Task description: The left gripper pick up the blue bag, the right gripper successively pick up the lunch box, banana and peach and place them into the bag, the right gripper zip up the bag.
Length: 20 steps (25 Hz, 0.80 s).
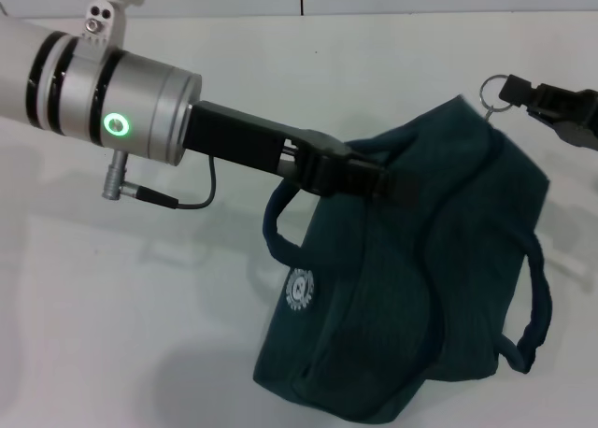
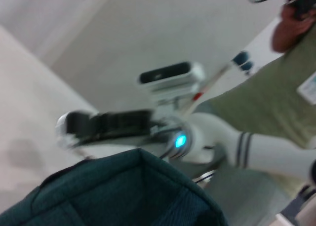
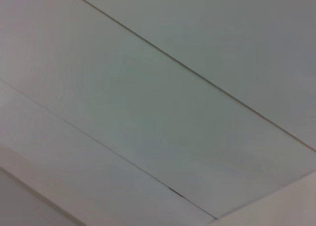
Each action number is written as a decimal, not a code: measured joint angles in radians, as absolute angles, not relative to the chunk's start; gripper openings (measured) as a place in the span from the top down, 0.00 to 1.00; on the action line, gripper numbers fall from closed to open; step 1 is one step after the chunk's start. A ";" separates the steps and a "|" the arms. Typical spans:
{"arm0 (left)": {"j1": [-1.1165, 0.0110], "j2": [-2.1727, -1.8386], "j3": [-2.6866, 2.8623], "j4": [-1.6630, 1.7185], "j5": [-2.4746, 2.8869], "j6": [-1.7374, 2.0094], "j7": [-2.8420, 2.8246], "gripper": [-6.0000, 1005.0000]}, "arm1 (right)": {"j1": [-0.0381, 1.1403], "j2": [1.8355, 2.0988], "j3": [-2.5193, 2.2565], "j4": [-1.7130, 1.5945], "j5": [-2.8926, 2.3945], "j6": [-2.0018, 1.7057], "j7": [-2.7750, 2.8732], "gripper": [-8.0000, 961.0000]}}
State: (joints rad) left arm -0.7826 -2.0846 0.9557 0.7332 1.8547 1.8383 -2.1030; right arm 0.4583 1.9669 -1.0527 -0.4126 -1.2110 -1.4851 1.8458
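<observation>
The blue bag (image 1: 411, 278) slumps on the white table, dark teal, its round white logo (image 1: 299, 289) facing me and a loop handle on each side. My left gripper (image 1: 391, 185) comes in from the left and is shut on the bag's top edge. At the upper right, the right gripper (image 1: 512, 92) is shut on the ring zip pull (image 1: 490, 92) at the bag's far top corner. The left wrist view shows the bag's fabric (image 2: 123, 196) close up and the right gripper (image 2: 74, 129) beyond it. Lunch box, banana and peach are out of view.
Bare white table (image 1: 140, 306) lies to the left and in front of the bag. A grey cable (image 1: 192, 202) hangs under my left wrist. A person in a green shirt (image 2: 266, 107) stands behind the robot in the left wrist view. The right wrist view shows only pale flat panels.
</observation>
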 joint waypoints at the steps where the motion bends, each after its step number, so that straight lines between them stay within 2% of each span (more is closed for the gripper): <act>1: -0.781 -2.084 0.956 0.734 1.838 1.849 -2.103 0.95 | 0.458 1.967 -1.055 -0.413 -1.215 -1.477 1.846 0.98; 11: -0.764 -2.082 0.950 0.734 1.801 1.832 -2.101 0.95 | 0.468 1.983 -1.058 -0.418 -1.251 -1.460 1.824 0.98; 15: -0.755 -2.082 0.954 0.733 1.809 1.757 -2.100 0.95 | 0.469 1.980 -1.048 -0.424 -1.246 -1.493 1.806 0.98; 20: -0.747 -2.082 0.951 0.722 1.809 1.669 -2.082 0.95 | 0.445 1.967 -0.981 -0.424 -1.245 -1.497 1.786 0.82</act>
